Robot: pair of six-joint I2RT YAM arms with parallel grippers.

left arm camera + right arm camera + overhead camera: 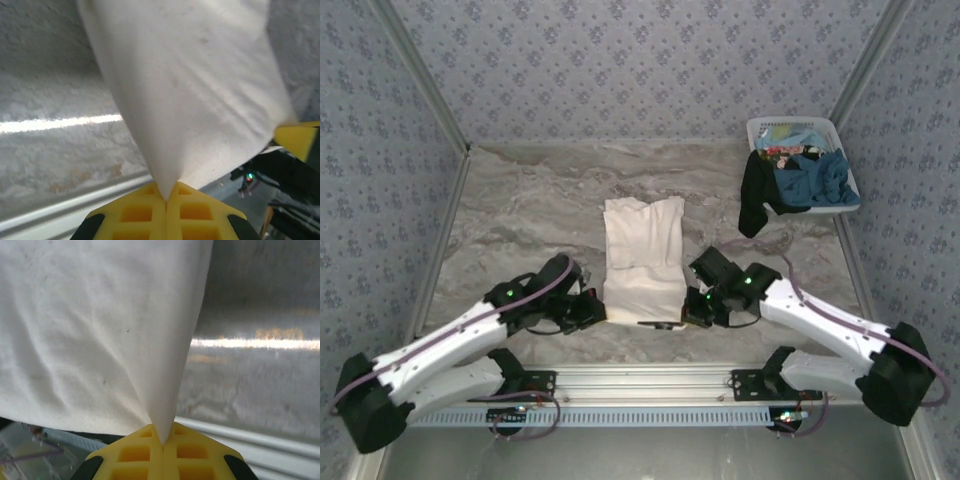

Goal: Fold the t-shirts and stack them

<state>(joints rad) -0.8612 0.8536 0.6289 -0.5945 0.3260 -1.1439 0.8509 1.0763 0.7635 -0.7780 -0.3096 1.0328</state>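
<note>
- The left fingers (140, 212) are pinching the near left corner of the off-white shirt (642, 255), pads pressed together on the cloth so that it is tenting up from them.
- The right fingers (137, 452) are clamping the near right corner the same way. Gripping both corners at once is pulling the hem taut and level, which a straight fold needs.
- The shirt is lying in the middle of the surface (520, 210) as a long narrow strip. Its sleeves are seemingly tucked in already, its near edge is lifting at the arms, and its far end is resting flat.
- Judging by this, the lengthwise folds are looking done, and the arms are getting set to carry the near edge over toward the far end.
- At the far right corner the basket (790, 122) is holding the teal shirt (810, 180), with the black shirt (756, 195) hanging over its near rim onto the surface. Both are waiting unfolded, well apart from the work.
</note>
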